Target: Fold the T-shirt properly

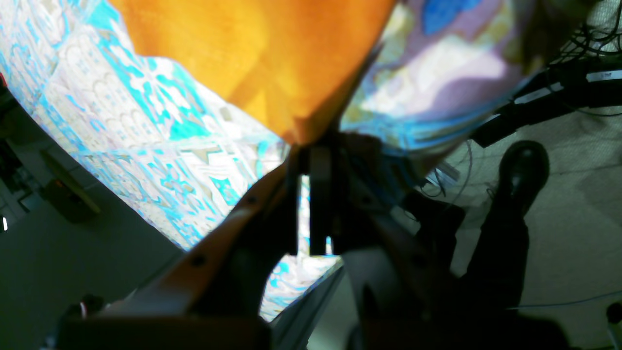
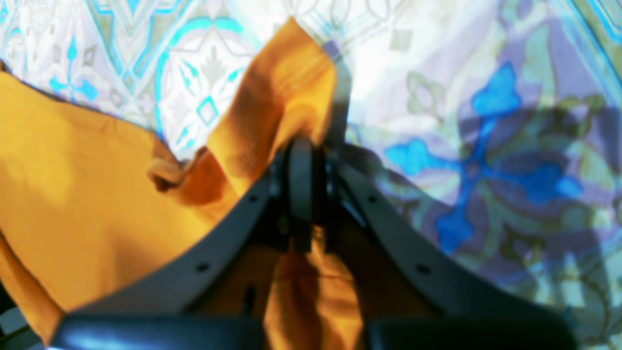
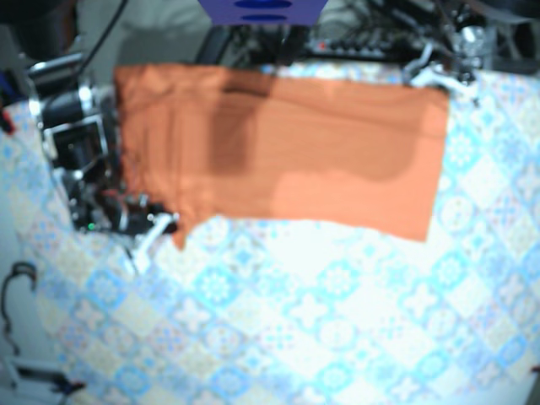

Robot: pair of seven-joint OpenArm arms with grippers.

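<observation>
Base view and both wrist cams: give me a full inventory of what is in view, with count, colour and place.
T-shirt: 1, orange, spread flat across the far half of the table, one corner in each gripper.
tablecloth: 1, white with a blue and turquoise tile pattern, covering the table.
shoe: 1, black, on the floor beside the table, with a dark trouser leg above it.
cables: several, dark, past the table edge.
blue object: 1, top centre edge of the base view, too cropped to identify.
left gripper: 1, dark, closed on a shirt corner.
right gripper: 1, dark, closed on a shirt corner.
</observation>
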